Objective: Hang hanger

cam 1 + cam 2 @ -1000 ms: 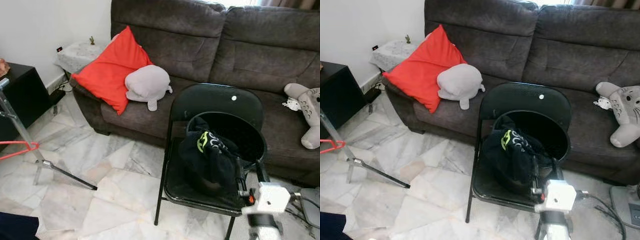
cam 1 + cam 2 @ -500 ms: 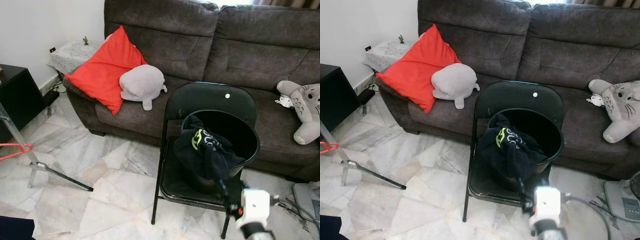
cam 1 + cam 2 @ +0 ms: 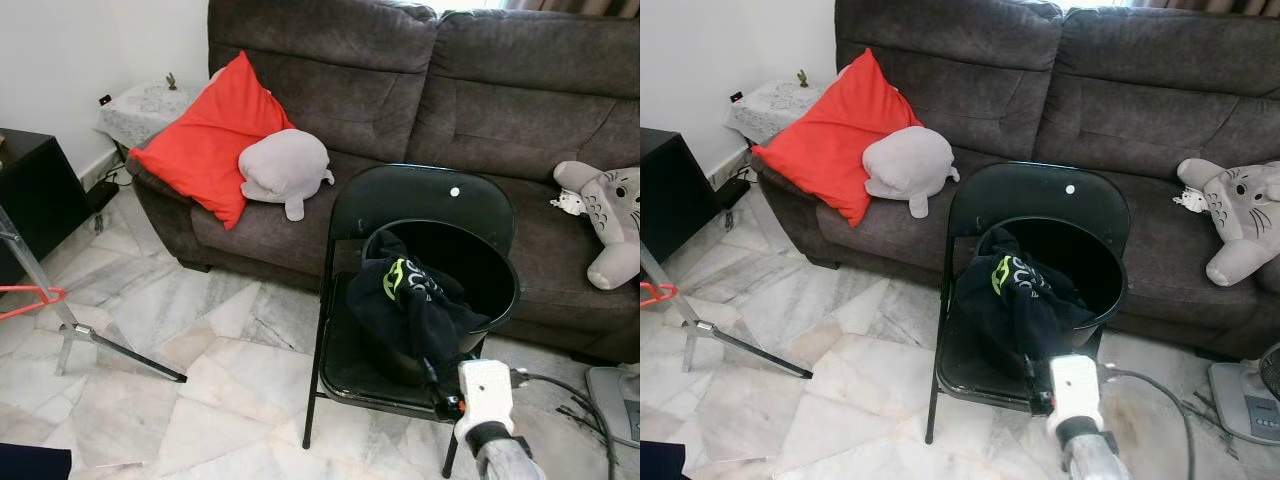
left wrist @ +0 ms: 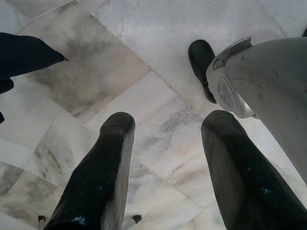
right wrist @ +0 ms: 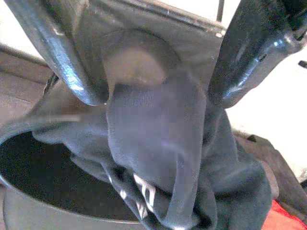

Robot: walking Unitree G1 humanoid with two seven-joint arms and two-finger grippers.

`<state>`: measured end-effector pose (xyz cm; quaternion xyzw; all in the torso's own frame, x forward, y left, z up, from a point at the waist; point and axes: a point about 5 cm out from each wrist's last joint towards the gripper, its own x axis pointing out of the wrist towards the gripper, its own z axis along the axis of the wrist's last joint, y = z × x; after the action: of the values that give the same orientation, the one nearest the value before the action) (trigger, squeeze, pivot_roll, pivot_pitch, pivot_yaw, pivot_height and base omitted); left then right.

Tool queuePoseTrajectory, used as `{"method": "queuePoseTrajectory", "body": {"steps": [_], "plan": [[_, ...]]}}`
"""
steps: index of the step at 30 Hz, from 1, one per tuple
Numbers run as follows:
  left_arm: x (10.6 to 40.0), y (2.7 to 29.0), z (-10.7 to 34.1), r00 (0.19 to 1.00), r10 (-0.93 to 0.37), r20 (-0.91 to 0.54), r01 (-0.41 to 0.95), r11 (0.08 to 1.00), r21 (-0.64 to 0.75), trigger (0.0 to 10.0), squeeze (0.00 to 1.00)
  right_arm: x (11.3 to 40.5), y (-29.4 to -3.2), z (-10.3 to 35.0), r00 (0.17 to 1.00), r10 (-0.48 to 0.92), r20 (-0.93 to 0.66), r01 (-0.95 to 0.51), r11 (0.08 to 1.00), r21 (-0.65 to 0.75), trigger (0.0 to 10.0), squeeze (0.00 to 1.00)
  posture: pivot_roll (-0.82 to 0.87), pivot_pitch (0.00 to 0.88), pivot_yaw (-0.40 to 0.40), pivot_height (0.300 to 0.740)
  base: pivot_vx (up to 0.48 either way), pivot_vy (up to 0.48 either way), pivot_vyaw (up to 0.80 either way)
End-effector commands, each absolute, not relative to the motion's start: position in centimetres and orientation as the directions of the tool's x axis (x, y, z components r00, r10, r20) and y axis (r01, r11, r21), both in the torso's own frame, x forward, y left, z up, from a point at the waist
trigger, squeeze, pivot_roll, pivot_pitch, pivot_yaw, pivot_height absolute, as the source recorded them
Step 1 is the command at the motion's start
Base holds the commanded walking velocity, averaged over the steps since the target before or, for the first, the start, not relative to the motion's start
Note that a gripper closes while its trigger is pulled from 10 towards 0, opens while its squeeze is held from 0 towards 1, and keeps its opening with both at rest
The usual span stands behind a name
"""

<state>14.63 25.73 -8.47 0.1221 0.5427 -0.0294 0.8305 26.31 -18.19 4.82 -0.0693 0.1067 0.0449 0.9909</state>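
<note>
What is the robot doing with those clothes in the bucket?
The robot's right gripper is reaching into the dark garment that spills over the rim of a black tub on a black folding chair, its fingers open around a fold of the cloth. Its left gripper hangs open over the marble floor. A red hanger sits on a metal stand off to the left.

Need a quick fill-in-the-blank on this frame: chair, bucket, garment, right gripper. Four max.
1. The black bucket stands on the seat of a black folding ____.
2. The dark garment hangs over the bucket's ____.
3. The right gripper has its fingers on either side of a fold of the ____.
4. The red cushion lies on the sofa beside a ____ plush toy.

Missing words: chair; rim; garment; grey
</note>
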Motion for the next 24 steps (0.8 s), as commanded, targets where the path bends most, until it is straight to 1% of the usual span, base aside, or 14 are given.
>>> {"method": "queuePoseTrajectory", "body": {"steps": [1,3,8,9,10,11,12,18,24], "plan": [[13.9,25.9,-8.7,0.384,0.094,-0.919,0.179,0.968,0.174,10.0,0.00,27.5,-18.5,5.4,0.976,0.059,-0.208,-0.089,0.986,-0.139,10.0,0.00,-0.06,0.087,-0.008,0.740,0.000,0.000,0.00],[13.9,25.9,-8.7,0.384,0.094,-0.918,0.176,0.969,0.173,10.0,0.00,28.2,-18.6,5.7,0.979,0.056,-0.193,-0.085,0.986,-0.141,10.0,0.00,-0.06,0.090,-0.008,0.740,0.000,0.000,0.00],[13.9,25.9,-8.7,0.383,0.093,-0.919,0.175,0.970,0.171,10.0,0.00,28.5,-18.5,5.5,0.977,0.065,-0.205,-0.097,0.984,-0.147,10.0,0.00,-0.06,0.094,-0.008,0.740,0.000,0.000,0.00],[13.9,25.9,-8.7,0.383,0.092,-0.919,0.176,0.970,0.171,10.0,0.00,28.4,-18.6,5.0,0.972,0.057,-0.228,-0.095,0.983,-0.156,3.6,0.00,-0.06,0.096,-0.008,0.740,0.000,0.000,0.00],[13.9,26.0,-8.7,0.384,0.092,-0.919,0.176,0.969,0.171,10.0,0.00,28.3,-18.7,4.8,0.970,0.054,-0.236,-0.093,0.983,-0.158,3.6,0.00,-0.06,0.097,-0.008,0.740,0.000,0.000,0.00],[13.9,26.0,-8.7,0.384,0.092,-0.919,0.176,0.969,0.171,10.0,0.00,28.3,-18.7,4.7,0.969,0.052,-0.242,-0.092,0.983,-0.160,1.1,0.00,-0.06,0.098,-0.007,0.740,0.000,0.000,0.00],[13.9,26.0,-8.7,0.384,0.092,-0.919,0.177,0.969,0.171,10.0,0.00,28.2,-18.7,4.6,0.967,0.049,-0.248,-0.092,0.982,-0.164,0.0,0.00,-0.06,0.099,-0.006,0.740,0.000,0.000,0.00],[13.9,26.0,-8.7,0.383,0.090,-0.919,0.182,0.968,0.171,10.0,0.00,27.6,-19.0,4.1,0.963,0.038,-0.265,-0.085,0.982,-0.169,0.0,0.00,-0.06,0.102,-0.006,0.740,0.000,0.000,0.00],[13.9,26.0,-8.7,0.383,0.090,-0.919,0.186,0.967,0.172,10.0,0.00,27.7,-19.1,4.2,0.967,0.026,-0.252,-0.070,0.983,-0.168,0.0,0.00,-0.06,0.104,-0.005,0.740,0.000,0.000,0.00]]}}
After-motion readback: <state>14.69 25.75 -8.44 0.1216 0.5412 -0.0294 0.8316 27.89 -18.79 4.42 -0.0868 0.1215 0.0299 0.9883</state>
